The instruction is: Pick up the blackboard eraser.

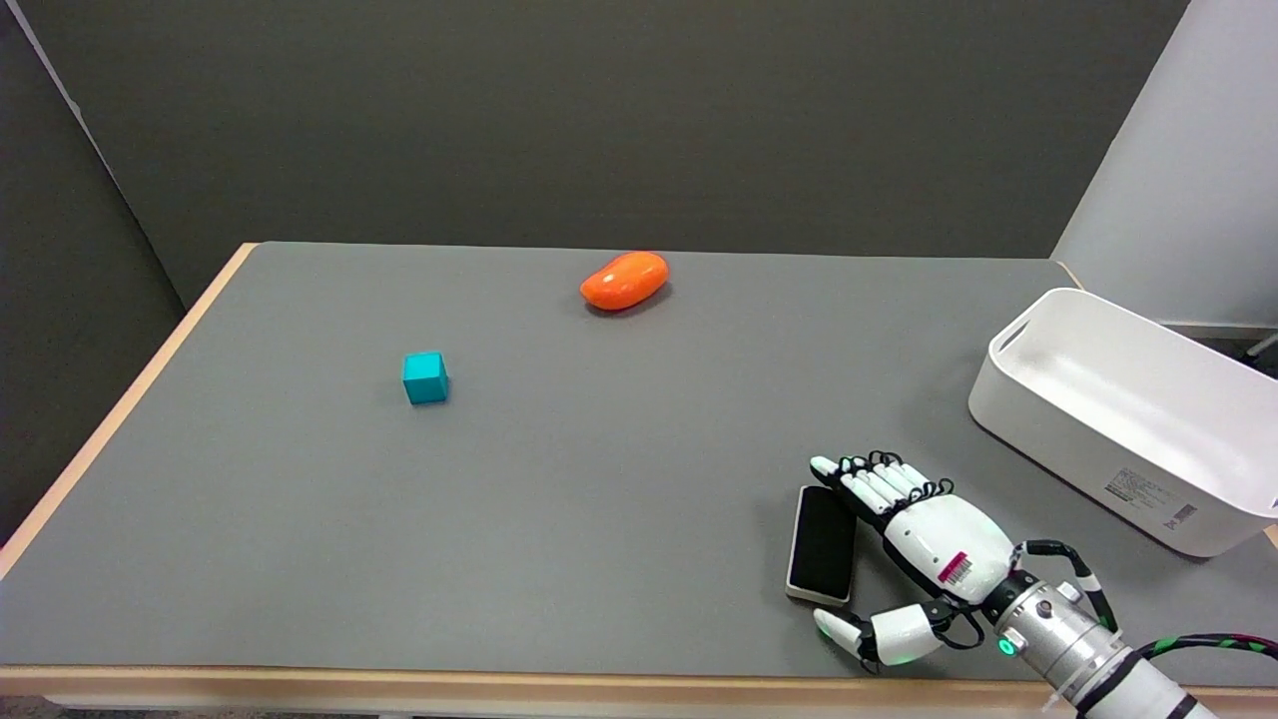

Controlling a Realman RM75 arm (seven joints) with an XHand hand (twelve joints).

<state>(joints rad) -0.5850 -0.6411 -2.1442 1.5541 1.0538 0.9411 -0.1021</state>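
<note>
Grey matting covers the table [300,559], which is edged with pale wood, and dark grey walls are seen behind it. Near the front edge, towards the right, the blackboard eraser [821,544] is lying flat. It is a thin rectangle with a black, felt-like upper face and a white rim, and its long axis runs from the near edge away towards the far side, slightly tilted.

Just to the right of it the right hand [924,544] is placed, palm down, with white shells and black joints. Its fingers [871,481] are stretched out and spread past the far right corner of the eraser, while the thumb [849,631] is held apart below the near end. So the hand is wide and nothing is held in it. Whether the fingers touch the eraser cannot be told from this view. The eraser lies to the left of the palm, between the fingers and the thumb, so a closing along its long axis is probably what is called for.

Further out, a white plastic bin [1098,439] with smooth walls stands at the right. A small teal cube [424,377] and a glossy orange, mango-shaped object [624,280] are well apart from the hand.
</note>
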